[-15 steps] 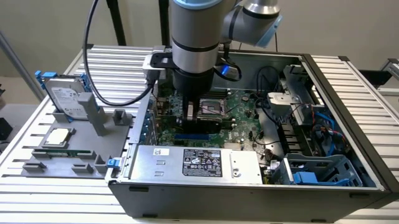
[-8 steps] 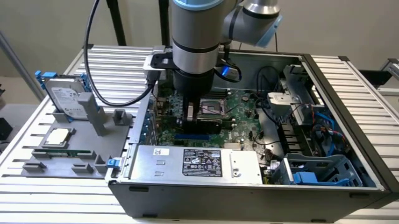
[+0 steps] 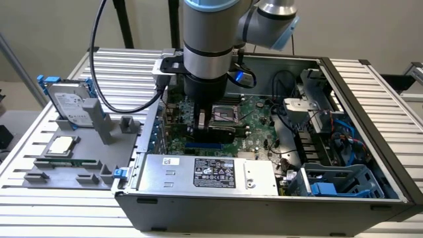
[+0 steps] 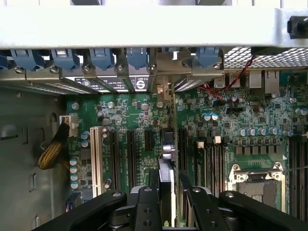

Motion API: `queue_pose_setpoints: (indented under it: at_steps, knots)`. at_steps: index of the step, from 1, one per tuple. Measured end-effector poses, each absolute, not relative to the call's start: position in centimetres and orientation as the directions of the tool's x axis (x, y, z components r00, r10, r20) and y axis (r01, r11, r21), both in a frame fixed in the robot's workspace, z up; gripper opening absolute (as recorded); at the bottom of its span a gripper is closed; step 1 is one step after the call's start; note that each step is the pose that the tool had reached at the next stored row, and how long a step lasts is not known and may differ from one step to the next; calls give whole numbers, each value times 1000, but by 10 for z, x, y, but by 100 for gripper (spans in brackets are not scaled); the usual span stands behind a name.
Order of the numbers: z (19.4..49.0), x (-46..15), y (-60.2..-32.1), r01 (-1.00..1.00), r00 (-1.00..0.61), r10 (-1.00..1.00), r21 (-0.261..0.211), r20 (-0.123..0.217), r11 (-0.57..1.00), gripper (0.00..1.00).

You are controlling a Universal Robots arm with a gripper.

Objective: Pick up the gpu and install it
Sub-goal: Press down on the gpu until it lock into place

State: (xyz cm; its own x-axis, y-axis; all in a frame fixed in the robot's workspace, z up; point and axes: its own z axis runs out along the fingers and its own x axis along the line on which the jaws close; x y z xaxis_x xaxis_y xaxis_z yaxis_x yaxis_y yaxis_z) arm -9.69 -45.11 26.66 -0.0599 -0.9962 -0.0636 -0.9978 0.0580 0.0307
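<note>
Tabletop point(image 3: 53, 208) of ribbed metal is seen at the exterior view's left, carrying a grey holder point(image 3: 73, 166). In that holder a hard drive point(image 3: 69, 104) in a blue frame is stood upright, and a CPU chip point(image 3: 61, 145) is laid flat nearer the front. Further right, an open PC case point(image 3: 370, 124) is seen, with a motherboard point(image 3: 258, 111) on its floor and a power supply point(image 3: 211, 172) along its front wall. The arm point(image 3: 208, 44) is lowered into the case. The gripper point(image 4: 168, 190) is closed on the gpu point(image 4: 166, 163), its jaws pressed against both faces. The gpu is held on edge just above the motherboard, among the expansion slots point(image 4: 130, 154), with its bracket point(image 4: 163, 91) beside the rear slot covers point(image 4: 96, 79).
</note>
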Motion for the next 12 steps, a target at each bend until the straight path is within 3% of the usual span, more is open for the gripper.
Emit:
queue_pose_setpoints:
  at_steps: [12]
  knots:
    - [264,-96,-451,-997,-66,-996,34,-57,64,0]
